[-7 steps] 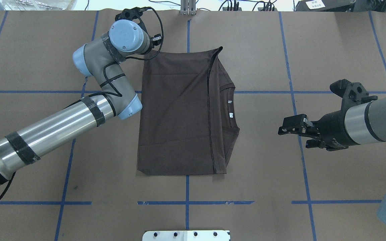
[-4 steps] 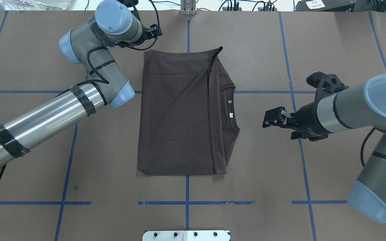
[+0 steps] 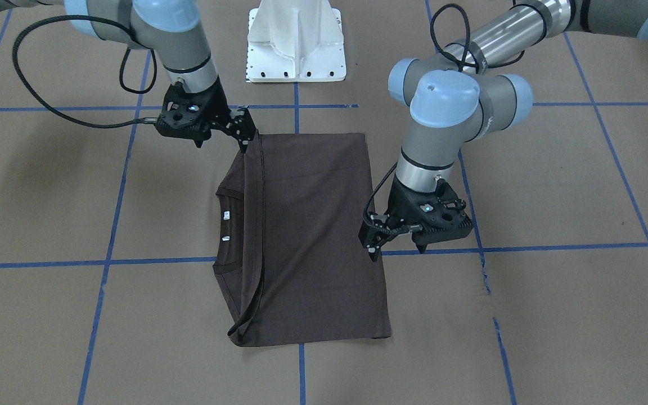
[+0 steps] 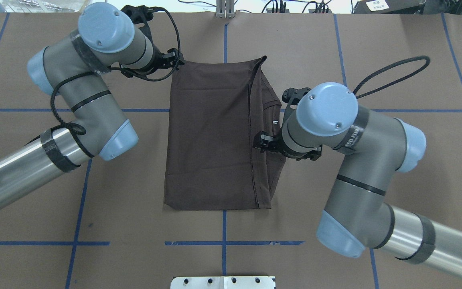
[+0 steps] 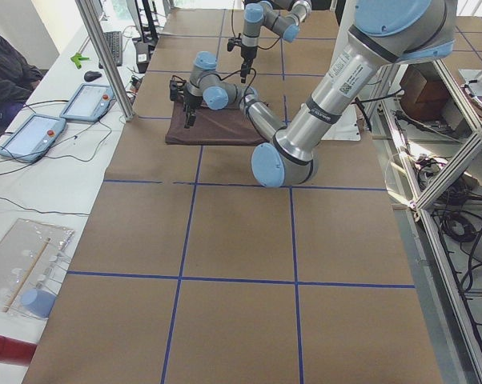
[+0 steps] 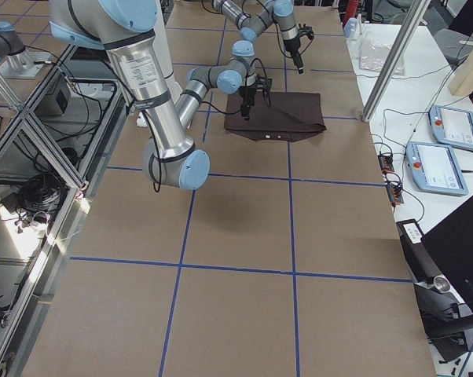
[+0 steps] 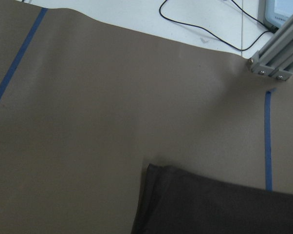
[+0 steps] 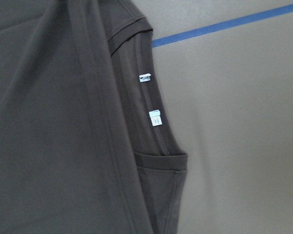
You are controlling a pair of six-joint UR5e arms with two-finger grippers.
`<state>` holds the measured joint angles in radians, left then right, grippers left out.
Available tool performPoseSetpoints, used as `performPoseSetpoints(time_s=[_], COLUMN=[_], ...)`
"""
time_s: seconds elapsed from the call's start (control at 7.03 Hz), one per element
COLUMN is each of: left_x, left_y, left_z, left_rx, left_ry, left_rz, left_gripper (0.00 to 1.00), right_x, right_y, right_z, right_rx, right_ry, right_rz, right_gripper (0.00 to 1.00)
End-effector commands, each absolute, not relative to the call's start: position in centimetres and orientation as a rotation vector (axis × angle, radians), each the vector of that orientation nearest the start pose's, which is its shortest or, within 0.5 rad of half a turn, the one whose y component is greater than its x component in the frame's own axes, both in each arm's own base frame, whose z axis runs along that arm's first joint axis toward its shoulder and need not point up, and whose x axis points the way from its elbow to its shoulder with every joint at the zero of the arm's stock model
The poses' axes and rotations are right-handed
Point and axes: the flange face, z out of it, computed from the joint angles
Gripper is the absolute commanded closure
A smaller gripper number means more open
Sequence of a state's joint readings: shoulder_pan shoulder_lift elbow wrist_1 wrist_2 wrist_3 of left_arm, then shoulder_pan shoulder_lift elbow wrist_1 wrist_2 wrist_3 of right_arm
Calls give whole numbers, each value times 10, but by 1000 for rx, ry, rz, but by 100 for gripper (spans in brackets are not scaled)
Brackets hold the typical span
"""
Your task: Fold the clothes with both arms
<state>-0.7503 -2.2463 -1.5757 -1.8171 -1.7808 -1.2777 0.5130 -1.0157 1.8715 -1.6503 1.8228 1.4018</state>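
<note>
The dark brown T-shirt [image 4: 211, 136] lies folded flat in a tall rectangle in mid-table, also seen from the front [image 3: 318, 225]. Its collar with white neck tags [image 8: 155, 117] lies along the side toward my right arm. My left gripper [image 4: 173, 60] hovers at the shirt's far left corner [image 7: 156, 170] and looks open and empty; from the front it shows at the cloth's edge [image 3: 373, 244]. My right gripper [image 4: 260, 143] hangs over the collar side, also open and empty [image 3: 243, 135]. Neither wrist view shows fingers.
Brown paper with blue tape lines [image 4: 225, 243] covers the table. The white pedestal base [image 3: 296, 45] stands at the robot's edge. Beyond the far edge are a metal post [image 4: 225, 8], tablets [image 5: 33, 136] and a person [image 5: 5, 72].
The right arm swung in from the right, bringing its gripper from bare paper to above the collar side. The left arm's elbow shifted left while its gripper stayed near the far left corner.
</note>
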Motion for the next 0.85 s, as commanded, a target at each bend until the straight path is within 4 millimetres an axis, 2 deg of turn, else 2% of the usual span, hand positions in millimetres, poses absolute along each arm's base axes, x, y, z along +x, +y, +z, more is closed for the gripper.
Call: performPoseSetpoints(time_s=[0.0, 0.14, 0.28, 0.71], left_x=[439, 440, 440, 440], left_y=[-500, -494, -494, -494], left_z=[219, 217, 219, 218], left_rx=[260, 254, 251, 247], left_ry=[924, 921, 918, 920], left_rz=[-261, -256, -258, -262], left_gripper=[0, 0, 0, 0], right_x=[-569, -585, -587, -584], right_y=[-381, -373, -366, -364], right_z=[237, 242, 246, 263], right_rx=[11, -5, -27, -28], right_ry=[-720, -697, -661, -598], right_rz=[114, 87, 73, -7], right_gripper=[0, 0, 0, 0])
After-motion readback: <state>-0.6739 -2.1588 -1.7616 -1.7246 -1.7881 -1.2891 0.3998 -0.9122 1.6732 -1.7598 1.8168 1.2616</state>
